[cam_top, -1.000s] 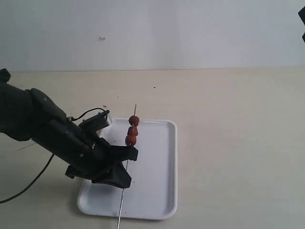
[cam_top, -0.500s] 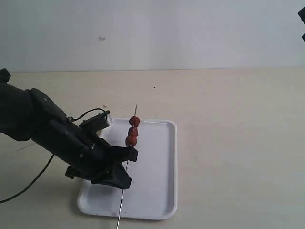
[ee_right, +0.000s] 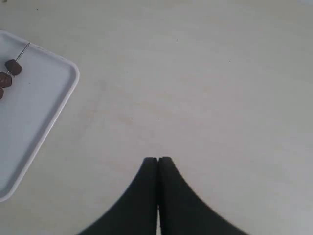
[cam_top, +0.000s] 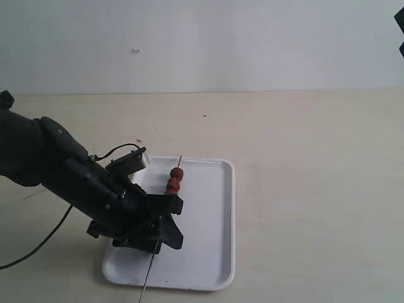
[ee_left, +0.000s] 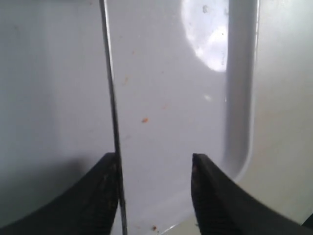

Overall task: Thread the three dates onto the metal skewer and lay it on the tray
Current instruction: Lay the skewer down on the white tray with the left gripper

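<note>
From the exterior view, the tray (cam_top: 211, 227) sits on the desk (cam_top: 303, 158) left of the middle. Its right half is bare, and wide open desk runs off beyond its right rim. The three dates (cam_top: 174, 180) sit bunched on the metal skewer (cam_top: 147, 276), touching one another, over the tray's far left part and just inside the far rim. The skewer runs from a tip near that far rim, slanting back across the tray. Its near end pokes out past the near rim over the desk. My left gripper (cam_top: 172, 224) hangs low over the tray's near left part, its jaws spread wide on either side of the rod.

In the left wrist view, the left gripper (ee_left: 154, 161) shows a broad gap between its fingers, and nothing is clamped. The skewer (ee_left: 111, 98) runs along the inner edge of one finger, and I cannot tell whether it touches. The other finger stands well clear, near the tray's rounded corner rim (ee_left: 239, 98).

In the right wrist view, the right gripper (ee_right: 157, 161) has its jaws pressed together with nothing between them, over bare desk (ee_right: 220, 98). The tray (ee_right: 44, 112) is well apart from it. The dates (ee_right: 11, 71) and the skewer's tip (ee_right: 24, 49) lie close to its corner, with open desk all round.
</note>
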Controlling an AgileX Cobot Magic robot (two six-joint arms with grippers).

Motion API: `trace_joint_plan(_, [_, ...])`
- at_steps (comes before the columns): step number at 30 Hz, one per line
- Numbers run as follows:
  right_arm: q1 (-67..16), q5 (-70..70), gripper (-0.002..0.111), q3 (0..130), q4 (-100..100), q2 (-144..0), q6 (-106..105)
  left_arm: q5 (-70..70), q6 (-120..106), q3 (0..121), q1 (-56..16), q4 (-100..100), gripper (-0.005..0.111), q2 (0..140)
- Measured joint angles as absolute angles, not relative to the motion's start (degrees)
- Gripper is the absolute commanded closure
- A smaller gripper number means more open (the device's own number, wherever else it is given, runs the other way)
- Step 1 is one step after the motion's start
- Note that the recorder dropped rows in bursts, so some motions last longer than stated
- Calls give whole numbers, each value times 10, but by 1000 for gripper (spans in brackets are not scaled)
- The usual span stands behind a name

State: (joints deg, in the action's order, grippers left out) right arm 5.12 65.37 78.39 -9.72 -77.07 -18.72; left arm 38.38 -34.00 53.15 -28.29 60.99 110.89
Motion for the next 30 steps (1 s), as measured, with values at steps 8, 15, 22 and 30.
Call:
trace_joint_plan(8, [51, 654, 108, 784, -97, -771, -188, 414, -327, 548, -283, 612, 60, 1109])
trace_joint_plan(15, [51, 655, 108, 784, -101, -771, -188, 467, -262, 592, -283, 563, 60, 1109])
trace_joint_plan(22, [51, 655, 108, 784, -102, -771, -188, 475, -183, 595, -283, 498, 60, 1109])
trace_joint_plan(30, [51, 655, 108, 784, -102, -771, -189, 520, -113, 625, -283, 433, 71, 1109])
